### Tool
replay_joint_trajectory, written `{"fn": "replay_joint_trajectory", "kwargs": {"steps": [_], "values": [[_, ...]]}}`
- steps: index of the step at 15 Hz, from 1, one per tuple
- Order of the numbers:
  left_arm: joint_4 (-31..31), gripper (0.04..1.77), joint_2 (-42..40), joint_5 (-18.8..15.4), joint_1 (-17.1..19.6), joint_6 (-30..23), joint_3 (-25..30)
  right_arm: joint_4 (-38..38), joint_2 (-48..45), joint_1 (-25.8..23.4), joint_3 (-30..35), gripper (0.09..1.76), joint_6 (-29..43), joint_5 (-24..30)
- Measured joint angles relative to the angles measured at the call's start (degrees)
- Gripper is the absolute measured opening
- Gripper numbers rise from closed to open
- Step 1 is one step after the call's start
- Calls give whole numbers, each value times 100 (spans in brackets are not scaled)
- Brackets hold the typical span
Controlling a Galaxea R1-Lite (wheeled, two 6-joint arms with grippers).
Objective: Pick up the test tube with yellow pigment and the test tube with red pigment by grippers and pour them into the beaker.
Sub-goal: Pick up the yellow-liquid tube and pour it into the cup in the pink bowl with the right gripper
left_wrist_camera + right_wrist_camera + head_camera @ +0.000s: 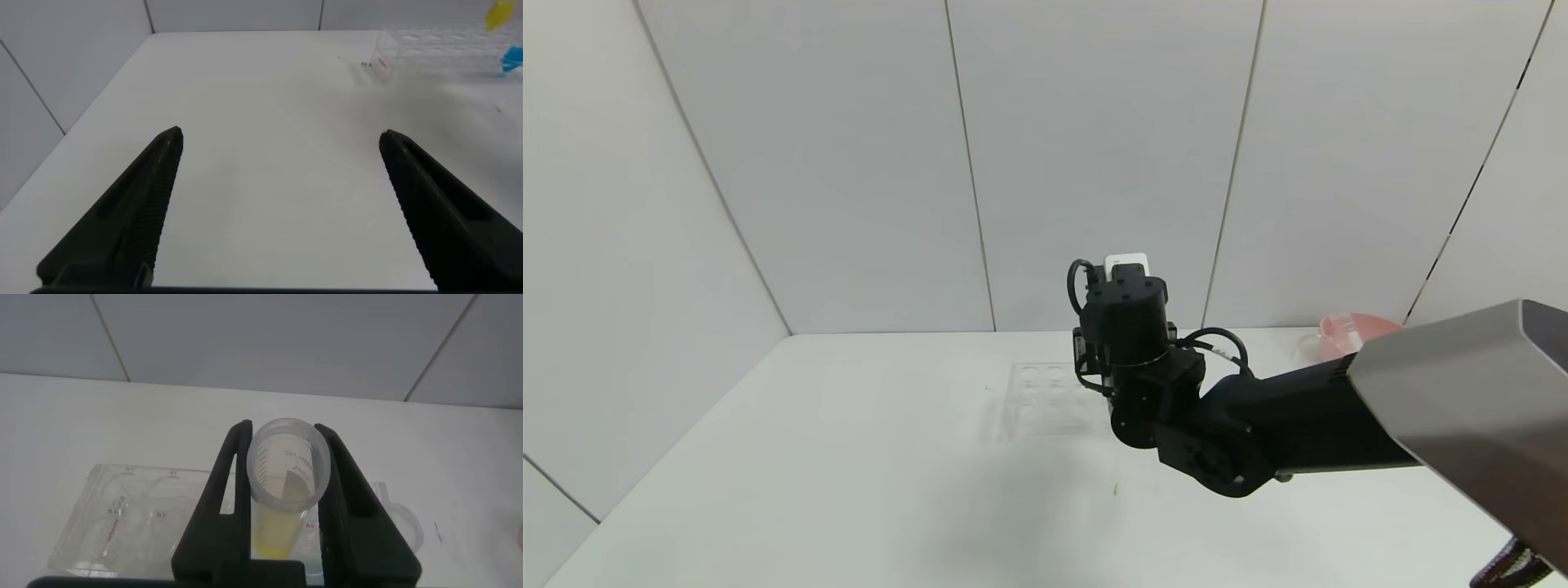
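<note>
One white desk (pixel 849 490), walled by grey panels. One clear tube rack (pixel 1045 400) lies on it near the middle, with round wells in rows; small markings sit beside the wells, too small to read.

Right hand (pixel 282 498): two black fingers closed tight on one test tube with yellow pigment (pixel 282 490), one finger on each side of its upper part. The tube is seen from its open mouth down; yellow liquid sits at its bottom. Printed graduation lines and reversed lettering show on its wall, not legible. The tube is held above the rack. In the head view the right arm reaches in from the right, over the rack's right side, and hides the tube.

Left hand (pixel 278 204): two fingers spread wide apart, holding nothing, above bare desk well away from the rack.

One blue spot (pixel 512 59) shows at the rack, in the left wrist view.

One pink bowl (pixel 1347 333) stands at the desk's far right, partly behind the right arm.
</note>
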Motion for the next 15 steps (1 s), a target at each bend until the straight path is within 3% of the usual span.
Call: {"fn": "replay_joint_trajectory", "kwargs": {"steps": [5,10,15], "values": [[0,172,0,0,0,0,0,-15,-356,72,238,53,-11,-2],[0,172,0,0,0,0,0,-37,-841,46,1020,53,-234,156],[0,172,0,0,0,0,0,-91,-1847,-105,2445,53,-282,1854]]}}
